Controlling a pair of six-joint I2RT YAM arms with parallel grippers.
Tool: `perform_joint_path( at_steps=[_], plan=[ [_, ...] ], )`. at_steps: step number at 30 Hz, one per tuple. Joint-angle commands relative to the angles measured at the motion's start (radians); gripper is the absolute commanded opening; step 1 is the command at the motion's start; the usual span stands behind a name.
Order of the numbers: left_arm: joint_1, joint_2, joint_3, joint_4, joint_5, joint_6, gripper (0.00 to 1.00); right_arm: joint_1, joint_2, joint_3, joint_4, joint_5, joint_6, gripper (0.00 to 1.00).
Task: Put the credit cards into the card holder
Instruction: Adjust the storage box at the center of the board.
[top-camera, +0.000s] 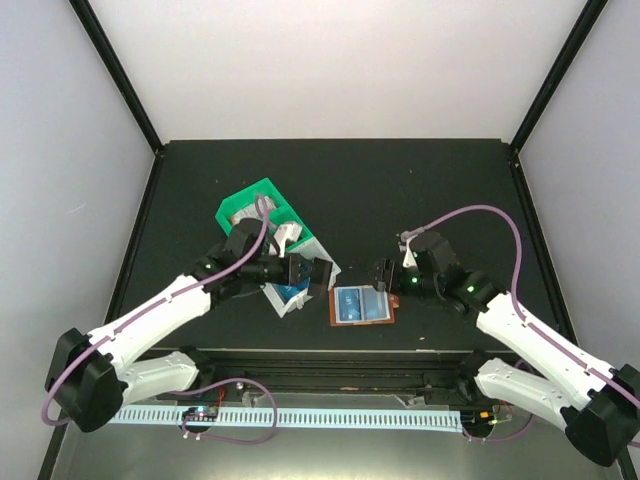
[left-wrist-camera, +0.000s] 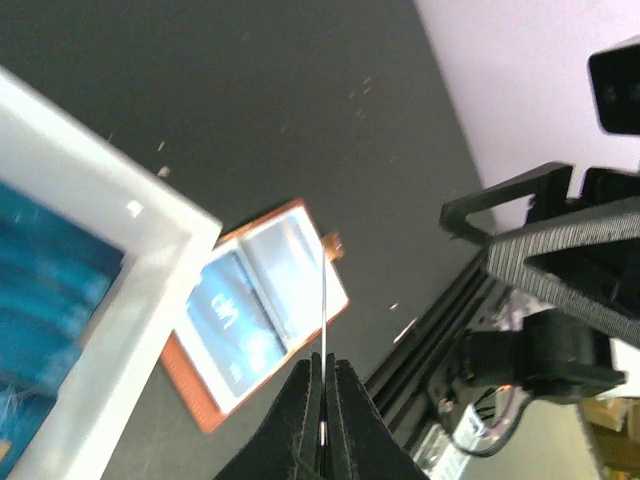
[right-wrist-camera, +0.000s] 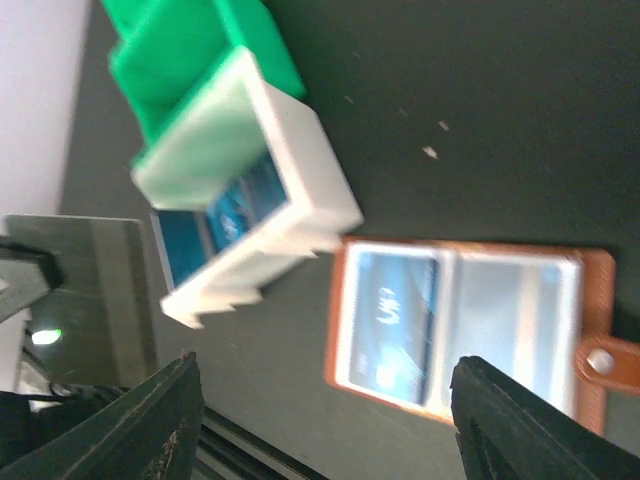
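While the left gripper (left-wrist-camera: 322, 368) has its two fingers pressed together on a thin card (left-wrist-camera: 323, 300), this held card shows only its edge in the left wrist view, a fine pale line rising straight from the fingertips, but the right wrist view shows its dark grey face. The card holder (left-wrist-camera: 255, 310) lies just beyond these fingertips, opened flat on the black table (top-camera: 420, 190), with its clear pockets facing up. In the wrist view the far end of the held card crosses the holder's empty pocket. I cannot tell whether it touches the holder or hangs above it. In the other pocket sits a blue card (right-wrist-camera: 390, 305).

The right gripper (right-wrist-camera: 327, 365) has its fingers spread wide and they hold nothing. The holder lies directly in front of this gripper and lower than it, with the brown snap tab (right-wrist-camera: 605, 360) at the side near the gripper's right finger. From above, the holder is between the two grippers, close to both.

Beside the left gripper, on the side away from the holder, stands a white bin (right-wrist-camera: 300, 170) with a second blue card (right-wrist-camera: 215, 220) inside. A green bin (right-wrist-camera: 190, 50) is joined to the white one on its far side.
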Motion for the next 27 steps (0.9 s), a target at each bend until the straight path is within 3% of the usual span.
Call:
perform_joint_path(
  at_steps=[1, 5, 11, 27],
  plan=[
    [-0.066, -0.042, -0.071, -0.062, -0.145, -0.032, 0.02, -0.005, -0.013, -0.063, -0.035, 0.005, -0.019, 0.69],
    [-0.076, -0.036, -0.147, -0.042, -0.076, -0.035, 0.01, -0.004, -0.043, -0.128, -0.022, 0.0, -0.026, 0.68],
    [-0.087, 0.041, -0.134, -0.128, -0.062, 0.04, 0.02, -0.005, -0.095, -0.232, 0.082, -0.08, -0.029, 0.68],
    [-0.069, 0.312, 0.089, -0.219, -0.411, 0.039, 0.02, -0.004, -0.032, -0.261, 0.124, -0.014, -0.013, 0.68]
  ],
)
